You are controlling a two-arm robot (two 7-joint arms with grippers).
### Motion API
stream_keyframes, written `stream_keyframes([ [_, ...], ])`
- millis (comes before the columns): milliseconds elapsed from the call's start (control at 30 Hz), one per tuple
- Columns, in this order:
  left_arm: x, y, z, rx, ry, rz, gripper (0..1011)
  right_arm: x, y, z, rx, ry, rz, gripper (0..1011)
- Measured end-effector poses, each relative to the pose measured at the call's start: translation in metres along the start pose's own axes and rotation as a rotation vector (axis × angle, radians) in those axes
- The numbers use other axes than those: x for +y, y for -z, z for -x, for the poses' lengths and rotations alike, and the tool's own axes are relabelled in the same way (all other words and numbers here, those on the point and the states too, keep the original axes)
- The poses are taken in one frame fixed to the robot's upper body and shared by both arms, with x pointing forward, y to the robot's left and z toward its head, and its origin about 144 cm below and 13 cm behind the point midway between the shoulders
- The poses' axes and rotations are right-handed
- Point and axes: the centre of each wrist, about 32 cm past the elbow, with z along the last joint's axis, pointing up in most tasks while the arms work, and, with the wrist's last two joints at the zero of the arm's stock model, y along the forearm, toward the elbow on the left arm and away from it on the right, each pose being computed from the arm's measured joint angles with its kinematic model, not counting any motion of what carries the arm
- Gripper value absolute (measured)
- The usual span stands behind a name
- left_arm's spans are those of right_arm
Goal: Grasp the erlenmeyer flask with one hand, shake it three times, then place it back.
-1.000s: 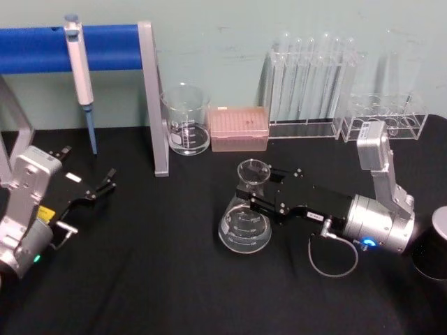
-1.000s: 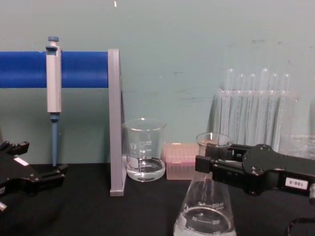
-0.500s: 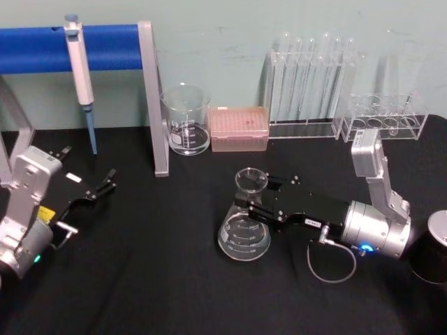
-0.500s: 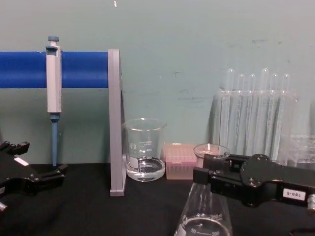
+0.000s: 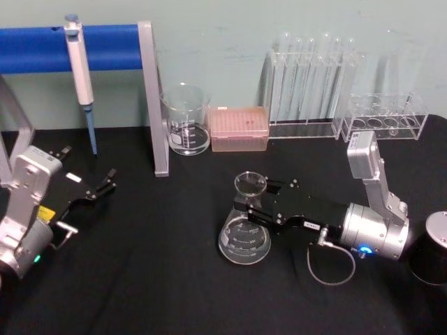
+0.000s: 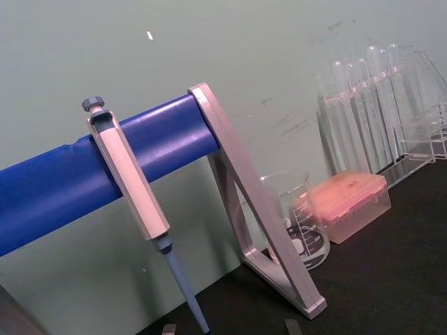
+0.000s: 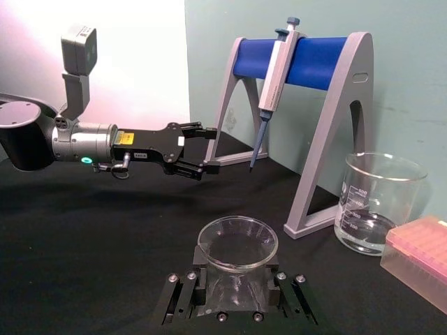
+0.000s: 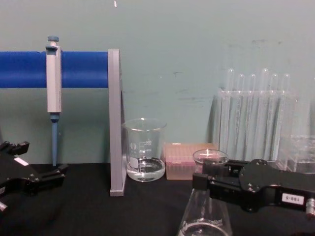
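Note:
The erlenmeyer flask (image 5: pixel 244 234) is clear glass with white marks and stands upright at the middle of the black table. My right gripper (image 5: pixel 251 201), the hand with the small digit label, reaches in from the right and is shut on the flask's neck just below the flared rim (image 8: pixel 210 156). In the right wrist view the rim (image 7: pixel 237 241) sits between the two jaws. I cannot tell whether the base touches the cloth. My left gripper (image 5: pixel 100 187) is parked open at the left, far from the flask, and it also appears across the table in the right wrist view (image 7: pixel 204 150).
A glass beaker (image 5: pixel 186 122) and a pink tip box (image 5: pixel 239 128) stand behind the flask. Test tube racks (image 5: pixel 311 84) line the back right. A pipette (image 5: pixel 80 63) hangs on the blue stand (image 5: pixel 155 98) at the back left. A dark cylinder (image 5: pixel 433 248) sits at the right edge.
My right gripper has moved down and a little toward me with the flask in it. The left arm has not moved.

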Motion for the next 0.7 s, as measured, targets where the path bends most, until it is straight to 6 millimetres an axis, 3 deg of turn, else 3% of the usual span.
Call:
stream_keyframes([
  [700,0.0,0.0,0.0,0.0,0.0,0.0,1001,0.002,0.0035,-0.0008,0.02,0.003,0.007,449],
])
